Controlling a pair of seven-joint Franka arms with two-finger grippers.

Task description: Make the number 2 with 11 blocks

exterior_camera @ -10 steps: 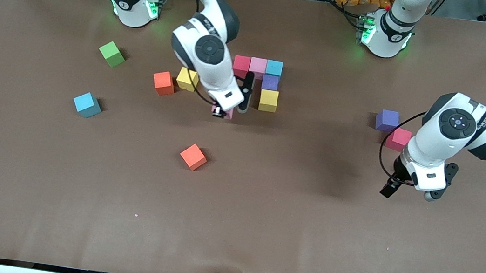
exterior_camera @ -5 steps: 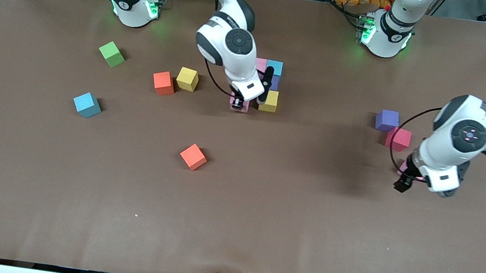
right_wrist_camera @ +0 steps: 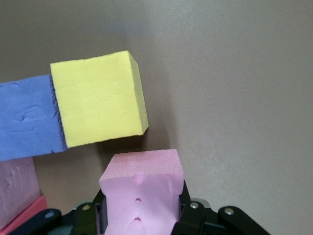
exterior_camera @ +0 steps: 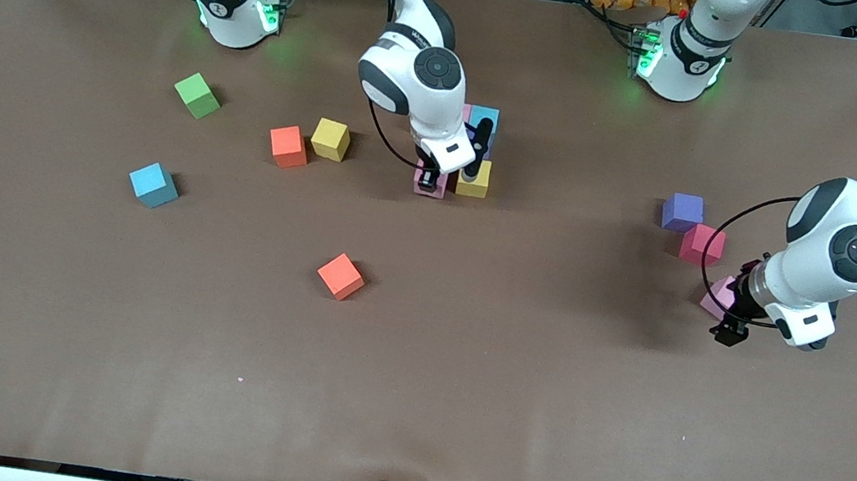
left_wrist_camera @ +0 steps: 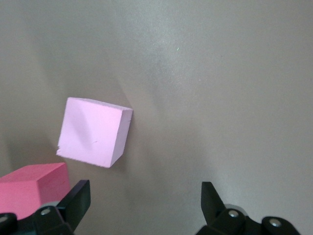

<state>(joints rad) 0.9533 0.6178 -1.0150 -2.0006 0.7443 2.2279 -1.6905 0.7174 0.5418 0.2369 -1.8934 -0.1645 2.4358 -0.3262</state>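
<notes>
Right gripper (exterior_camera: 429, 183) is clamped on a pink block (right_wrist_camera: 142, 188), just beside the yellow block (exterior_camera: 474, 178) of the half-built number 2 (exterior_camera: 467, 150). Left gripper (exterior_camera: 731, 330) hangs wide open, holding nothing, over another pink cube (left_wrist_camera: 94, 131).

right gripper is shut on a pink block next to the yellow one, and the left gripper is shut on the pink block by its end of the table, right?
Not quite: the left gripper is open and holds nothing; the left wrist view shows the pale pink block lying free on the table. The right gripper is indeed shut on a pink block beside the yellow block.
</notes>
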